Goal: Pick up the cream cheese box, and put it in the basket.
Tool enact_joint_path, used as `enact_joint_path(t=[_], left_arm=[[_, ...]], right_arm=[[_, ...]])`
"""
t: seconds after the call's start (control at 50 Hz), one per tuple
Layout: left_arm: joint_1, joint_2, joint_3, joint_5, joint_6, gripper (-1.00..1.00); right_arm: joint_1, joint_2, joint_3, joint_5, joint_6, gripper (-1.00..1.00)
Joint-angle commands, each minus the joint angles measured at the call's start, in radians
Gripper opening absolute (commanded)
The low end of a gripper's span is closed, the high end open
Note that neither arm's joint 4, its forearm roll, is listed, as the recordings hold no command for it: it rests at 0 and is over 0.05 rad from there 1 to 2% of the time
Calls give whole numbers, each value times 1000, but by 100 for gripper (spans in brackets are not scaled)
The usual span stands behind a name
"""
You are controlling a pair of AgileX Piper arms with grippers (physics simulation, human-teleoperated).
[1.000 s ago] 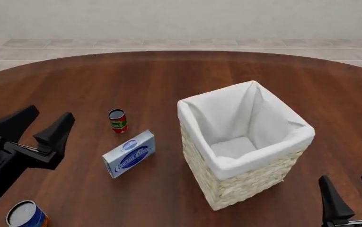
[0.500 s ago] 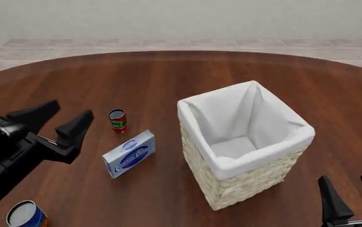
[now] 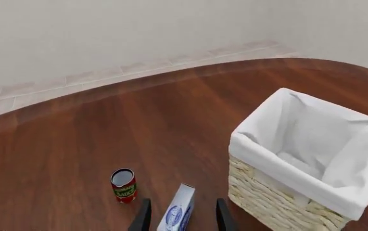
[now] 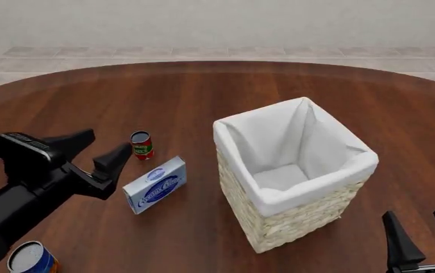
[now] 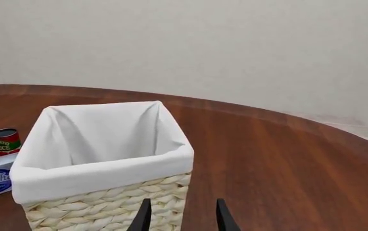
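Observation:
The cream cheese box (image 4: 155,185) lies flat on the wooden table, left of the basket (image 4: 314,192). My left gripper (image 4: 96,148) is open, hovering just left of the box and apart from it. In the left wrist view the box (image 3: 177,216) shows on edge beyond the open left gripper (image 3: 184,202), lined up with the gap between its fingers. The tall wicker basket (image 3: 302,180) with white lining stands upright and holds nothing. My right gripper (image 4: 417,215) is open at the near right, and in its wrist view the right gripper (image 5: 184,202) faces the basket (image 5: 100,166).
A small red-and-green can (image 4: 142,145) stands upright just behind the box, close to the left fingertips. A blue-and-orange can (image 4: 31,259) stands at the near left edge beneath the left arm. The round table's far edge meets a tiled floor.
My left arm has moved right and forward, bringing its open gripper close to the box and the red can. Box, basket and right gripper have not moved.

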Motion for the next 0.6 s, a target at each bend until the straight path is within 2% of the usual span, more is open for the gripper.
enact_joint_path(t=[0.02, 0.28, 0.6], left_arm=[[-1, 42, -3, -1, 10, 100], [4, 80, -8, 15, 25, 100], [38, 107, -15, 23, 83, 100]], right_arm=[[3, 0, 0, -2, -7, 100], [1, 0, 2, -1, -6, 100], [6, 1, 3, 2, -8, 100]])
